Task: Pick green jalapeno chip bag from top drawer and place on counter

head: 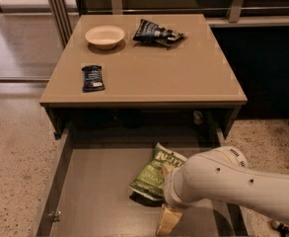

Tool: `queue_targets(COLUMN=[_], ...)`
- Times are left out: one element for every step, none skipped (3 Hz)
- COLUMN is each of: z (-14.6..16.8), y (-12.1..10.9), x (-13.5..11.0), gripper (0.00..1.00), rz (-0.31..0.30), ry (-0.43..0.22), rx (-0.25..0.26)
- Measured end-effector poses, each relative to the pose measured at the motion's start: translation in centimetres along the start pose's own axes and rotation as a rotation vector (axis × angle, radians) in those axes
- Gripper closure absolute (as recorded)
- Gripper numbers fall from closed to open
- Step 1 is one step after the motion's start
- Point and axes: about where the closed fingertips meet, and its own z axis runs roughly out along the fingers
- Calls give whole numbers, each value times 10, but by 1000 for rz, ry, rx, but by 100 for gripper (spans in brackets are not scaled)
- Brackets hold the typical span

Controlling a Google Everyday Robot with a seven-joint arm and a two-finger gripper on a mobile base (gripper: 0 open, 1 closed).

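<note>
Bag position: green jalapeno chip bag point(153, 177) lay flat on the floor of the top drawer point(94, 191), just beyond the gripper point(168, 220) and a little to its left, right edge hidden under the white arm point(233, 186). Gripper sat low in the open drawer, close to its front. It was open and did not yet have hold of the bag.

Counter point(154, 68) stood above and well beyond the gripper. On it were a bowl point(104, 36), a dark navy chip bag point(156, 33) and a small dark bar wrapper point(92, 78).

Risks, as judged:
- A grip on only the crinkly edge could let the bag slip free on the lift.
- A rise too close to the counter's front edge could snag bag or arm.
</note>
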Motion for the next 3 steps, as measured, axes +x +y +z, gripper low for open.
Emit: queue_targets(z=[1, 1, 1], y=[0, 0, 0], x=[0, 0, 0], gripper=[27, 50, 73], rz=[0, 0, 0], ry=[-2, -2, -2], rx=[1, 1, 1])
